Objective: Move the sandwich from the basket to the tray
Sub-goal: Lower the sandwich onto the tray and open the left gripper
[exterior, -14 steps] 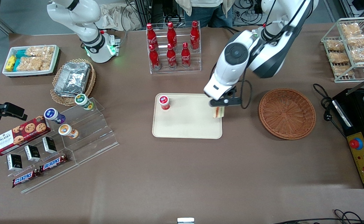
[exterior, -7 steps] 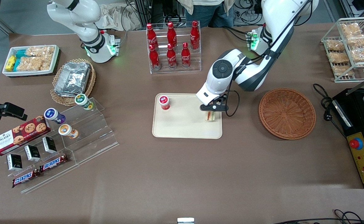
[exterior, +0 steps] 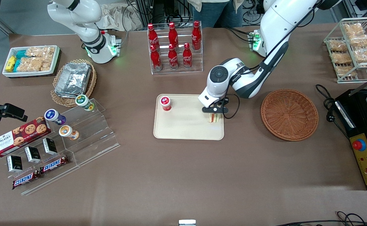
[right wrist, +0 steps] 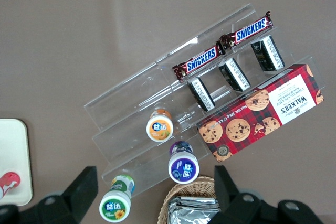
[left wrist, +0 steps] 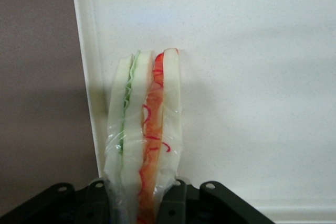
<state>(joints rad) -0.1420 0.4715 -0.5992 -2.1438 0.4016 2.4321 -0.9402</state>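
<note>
We are holding the small plastic-wrapped triangular sandwich (exterior: 213,118) clamped edge-on in the black two-finger gripper (exterior: 214,113), so it can go down inside the low rim of the flat cream-beige plastic tray (exterior: 186,133) directly beneath. Off toward the working arm's end, the round reddish-brown wicker basket (exterior: 289,114) is sitting emptied. The wrist view is showing us what the front view is not: green and orange filling layers (left wrist: 147,124), hanging just beside the tray's edge.
</note>
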